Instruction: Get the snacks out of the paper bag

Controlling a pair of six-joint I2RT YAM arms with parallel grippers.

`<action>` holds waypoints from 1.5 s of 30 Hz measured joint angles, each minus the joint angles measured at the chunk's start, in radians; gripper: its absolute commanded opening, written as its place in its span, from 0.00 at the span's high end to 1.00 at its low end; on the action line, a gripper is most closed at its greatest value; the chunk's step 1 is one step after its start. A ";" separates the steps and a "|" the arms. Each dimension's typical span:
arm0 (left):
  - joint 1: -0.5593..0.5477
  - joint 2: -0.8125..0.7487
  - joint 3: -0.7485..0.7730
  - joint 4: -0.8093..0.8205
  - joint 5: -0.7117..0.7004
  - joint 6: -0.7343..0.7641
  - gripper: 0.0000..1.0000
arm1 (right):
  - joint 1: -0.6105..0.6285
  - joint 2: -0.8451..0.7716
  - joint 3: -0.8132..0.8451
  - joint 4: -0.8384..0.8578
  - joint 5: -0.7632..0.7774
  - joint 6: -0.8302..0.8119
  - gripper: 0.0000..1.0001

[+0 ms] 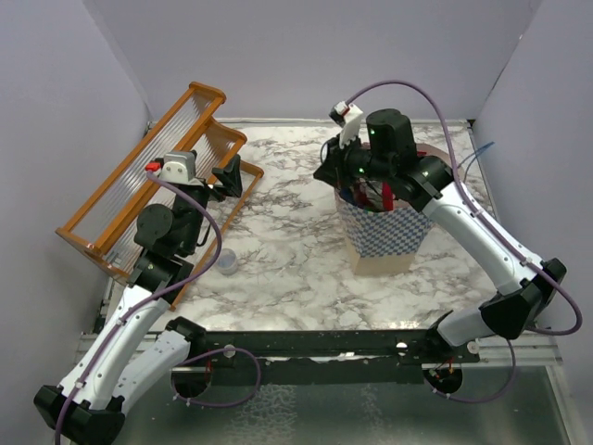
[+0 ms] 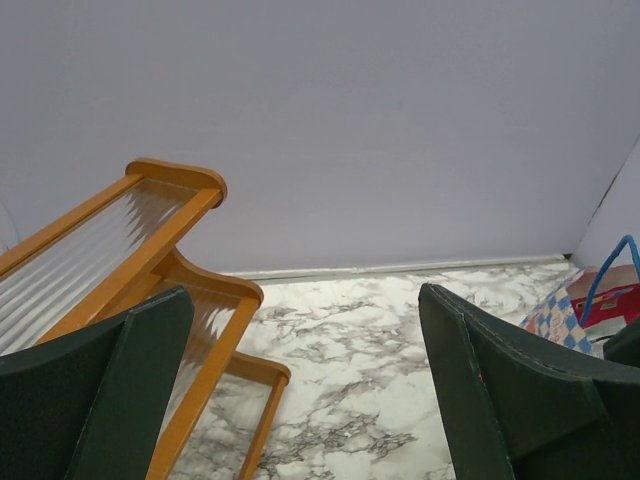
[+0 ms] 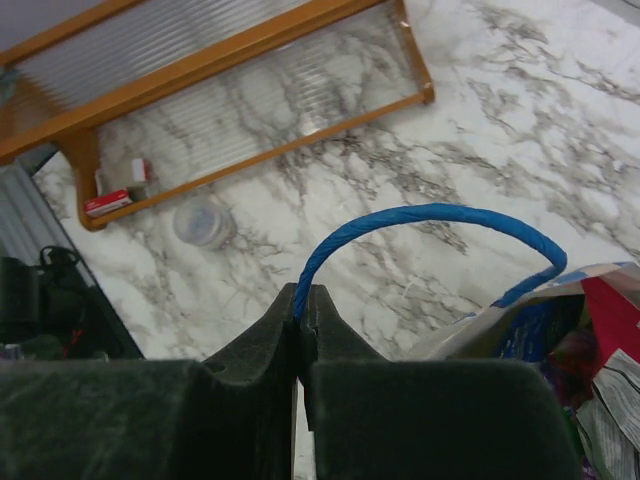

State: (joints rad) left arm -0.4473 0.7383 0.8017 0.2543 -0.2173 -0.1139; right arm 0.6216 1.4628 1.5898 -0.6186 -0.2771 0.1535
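The blue-and-white checkered paper bag stands upright right of the table's middle. My right gripper hovers over the bag's left rim. In the right wrist view, the right gripper is shut on one blue string handle, which arches over to the bag's rim. Inside the bag lie snacks: a red pouch and a blue packet. My left gripper stands open and empty by the rack. In the left wrist view, the left gripper is far from the bag.
An orange wooden rack leans along the left side of the marble table, just beside the left gripper. A small grey-blue cup stands on the table near the rack's front end. Plain walls close in the back and both sides.
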 measured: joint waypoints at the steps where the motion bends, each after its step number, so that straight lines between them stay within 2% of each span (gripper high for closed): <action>1: 0.000 0.000 0.000 0.000 0.000 0.000 0.01 | 0.029 0.000 0.005 0.000 -0.002 0.011 0.98; 5: 0.000 0.000 0.000 0.000 -0.003 0.001 0.01 | 0.115 0.007 0.027 0.006 0.000 0.040 0.95; 10: 0.007 0.000 0.000 -0.001 -0.036 0.005 0.01 | 0.267 0.096 0.105 0.019 0.016 0.055 0.93; 15: 0.014 0.000 0.000 -0.001 -0.068 0.008 0.01 | 0.328 0.165 0.150 0.064 0.019 0.074 0.85; 19: 0.019 0.000 0.000 -0.002 -0.099 0.008 0.01 | 0.341 0.177 0.197 0.072 0.028 0.081 0.67; 23: 0.021 -0.004 0.000 -0.005 -0.135 0.008 0.01 | 0.341 0.174 0.261 0.061 0.087 0.070 0.43; 26: 0.021 -0.012 0.000 -0.009 -0.146 0.007 0.01 | 0.342 0.148 0.267 0.032 0.167 0.048 0.30; 29: 0.022 -0.017 0.000 -0.009 -0.147 0.006 0.01 | 0.341 0.081 0.236 -0.013 0.283 0.014 0.21; 34: 0.022 -0.022 0.000 -0.009 -0.146 0.003 0.01 | 0.342 -0.111 0.111 -0.028 0.494 -0.056 0.07; 37: 0.022 -0.022 0.000 -0.009 -0.146 -0.001 0.01 | 0.342 -0.221 0.014 -0.017 0.671 -0.112 0.00; 42: 0.022 -0.021 0.000 -0.009 -0.146 -0.003 0.01 | 0.331 -0.266 -0.094 0.038 0.848 -0.230 0.01; 45: 0.022 -0.019 0.000 -0.009 -0.146 -0.003 0.01 | 0.286 -0.227 -0.101 0.044 0.844 -0.273 0.01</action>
State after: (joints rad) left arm -0.4255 0.7193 0.8017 0.2451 -0.3630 -0.1169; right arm 0.9077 1.2358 1.4883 -0.5747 0.5671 -0.1196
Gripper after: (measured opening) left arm 0.991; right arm 0.993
